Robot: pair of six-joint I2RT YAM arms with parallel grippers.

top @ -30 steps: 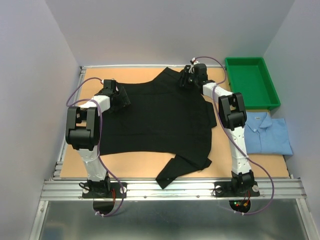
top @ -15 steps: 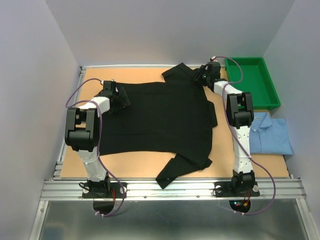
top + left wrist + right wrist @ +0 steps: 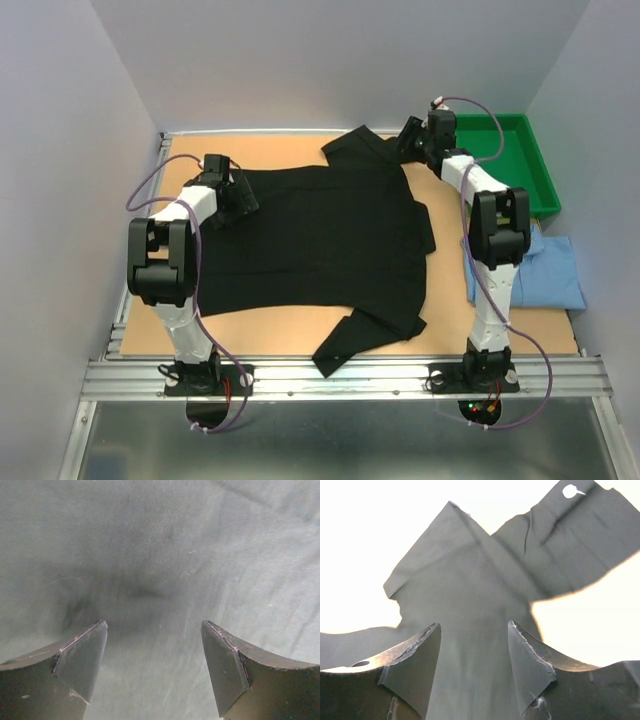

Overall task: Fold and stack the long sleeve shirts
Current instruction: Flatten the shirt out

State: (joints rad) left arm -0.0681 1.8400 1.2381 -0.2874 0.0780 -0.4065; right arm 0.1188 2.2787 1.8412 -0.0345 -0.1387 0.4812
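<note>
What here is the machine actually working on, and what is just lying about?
Part of the job:
- black shirt, spread across the table

Just lying about:
- light blue shirt, folded at the right edge
- green tray, far right corner

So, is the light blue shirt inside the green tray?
No, the light blue shirt lies outside the green tray, on the near side of it.
</note>
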